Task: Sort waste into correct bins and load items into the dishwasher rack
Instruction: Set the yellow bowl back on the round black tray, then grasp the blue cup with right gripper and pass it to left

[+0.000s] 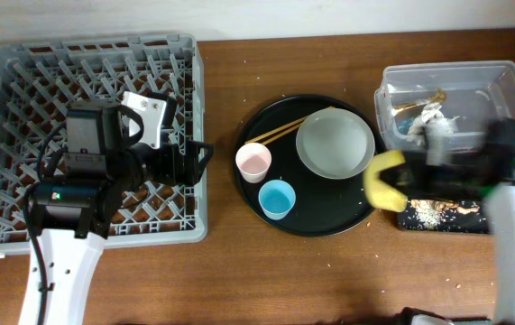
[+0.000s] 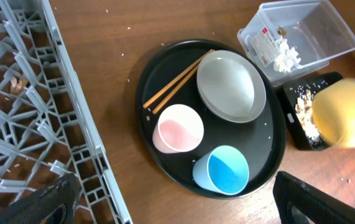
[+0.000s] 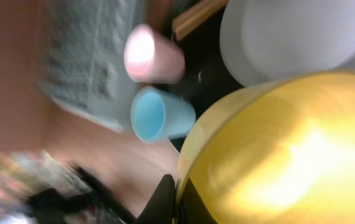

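Evidently the scraping step is in hand. From overhead, the right end effector (image 3: 178, 200) is clamped on the rim of the yellow bowl (image 1: 384, 179) and holds it tilted at about 3 o'clock above the table (image 1: 239, 280). The bowl is moving through the air by the left end of the shallow black tray (image 1: 473, 223). Pale crumbs and brownish leftovers (image 1: 428, 212) lie in that tray. Motion blur hides whether anything is left in the bowl.

The clear tub (image 1: 383, 104), at 2 o'clock and just behind the shallow tray, holds white paper scraps (image 2: 286, 59). At the centre, the round black tray (image 1: 320, 221) carries the rest:
- the plate (image 1: 335, 144) at its 1 o'clock
- the chopsticks (image 1: 284, 131) lying from its 11 o'clock edge to the plate's rim
- the pink cup (image 1: 253, 162) at its 9 o'clock
- the blue cup (image 1: 277, 199) at its 7 o'clock

The left end effector (image 1: 196, 163) hangs over the right edge of the dishwasher rack (image 1: 95, 236), which fills the 9 o'clock side. Its fingers are spread wide and hold nothing. No dish is visible in the rack, so loading looks yet to begin.

Once the bowl is empty, the next move is probably to carry it toward 9 o'clock. That path crosses above the cups and plate, so the bowl needs height to clear them. It should then be lowered between the rack's pegs, or passed to the left arm if the reach falls short.
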